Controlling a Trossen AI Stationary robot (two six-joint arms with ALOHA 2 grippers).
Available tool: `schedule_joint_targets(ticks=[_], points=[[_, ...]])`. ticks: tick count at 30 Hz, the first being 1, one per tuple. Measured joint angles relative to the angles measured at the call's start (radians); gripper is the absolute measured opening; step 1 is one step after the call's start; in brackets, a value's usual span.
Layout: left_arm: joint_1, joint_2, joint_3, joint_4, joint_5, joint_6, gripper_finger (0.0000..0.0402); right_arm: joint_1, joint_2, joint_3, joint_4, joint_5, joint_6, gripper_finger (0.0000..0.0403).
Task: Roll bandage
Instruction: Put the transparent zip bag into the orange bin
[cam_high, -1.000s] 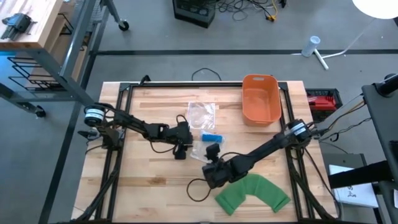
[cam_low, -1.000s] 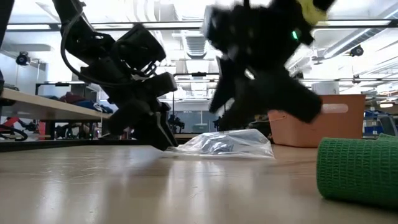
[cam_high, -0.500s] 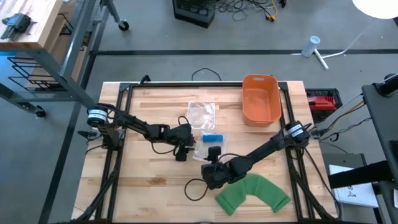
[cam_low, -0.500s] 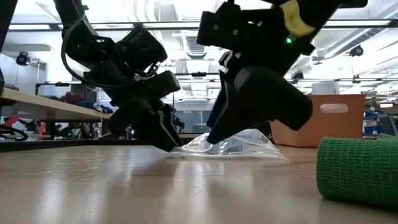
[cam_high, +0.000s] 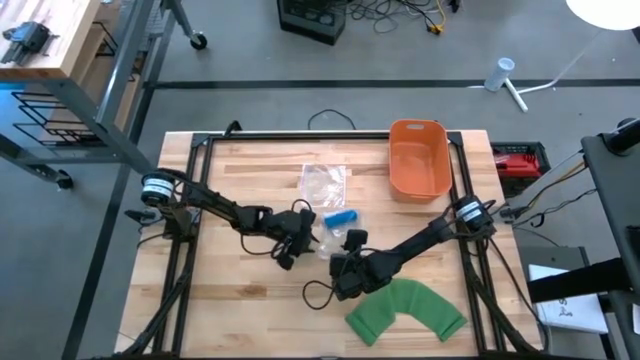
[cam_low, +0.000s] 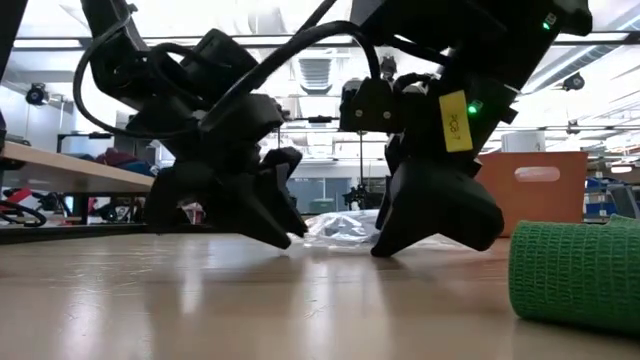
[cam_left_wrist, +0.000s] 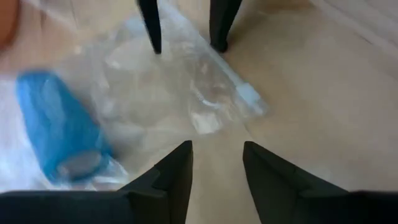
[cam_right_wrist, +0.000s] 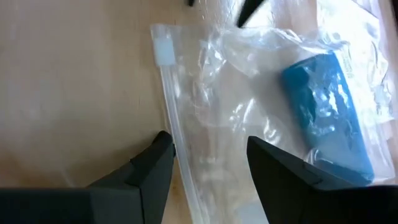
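On wood: crinkled bag (cam_right_wrist: 230, 124) (clear plastic)

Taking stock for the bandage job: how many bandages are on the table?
2. A green bandage lies partly unrolled at the table's near edge, right of centre. A blue bandage roll sits mid-table inside a clear plastic bag. None other shows.

two dark jointed arms, black cables, yellow label, green light
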Motion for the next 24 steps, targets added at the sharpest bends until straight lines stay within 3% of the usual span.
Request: schedule_joint_targets(ticks=[11, 17, 24], points=[[-0.003, -0.003, 0.001, 0.011, -0.145, 0.442, 0.0144, 0.018, -0.059, 0.034, -0.024, -0.027, -0.026, 0.0199], [-0.023, -0.011, 0.002, 0.004, -0.213, 0.507, 0.0154, 0.045, -0.177, 0.014, -0.052, -0.018, -0.007, 0.0199], [-0.1, -0.018, 0.002, -0.004, -0.315, 0.631, 0.0166, 0.049, -0.258, -0.044, -0.174, 0.01, 0.135, 0.0199]])
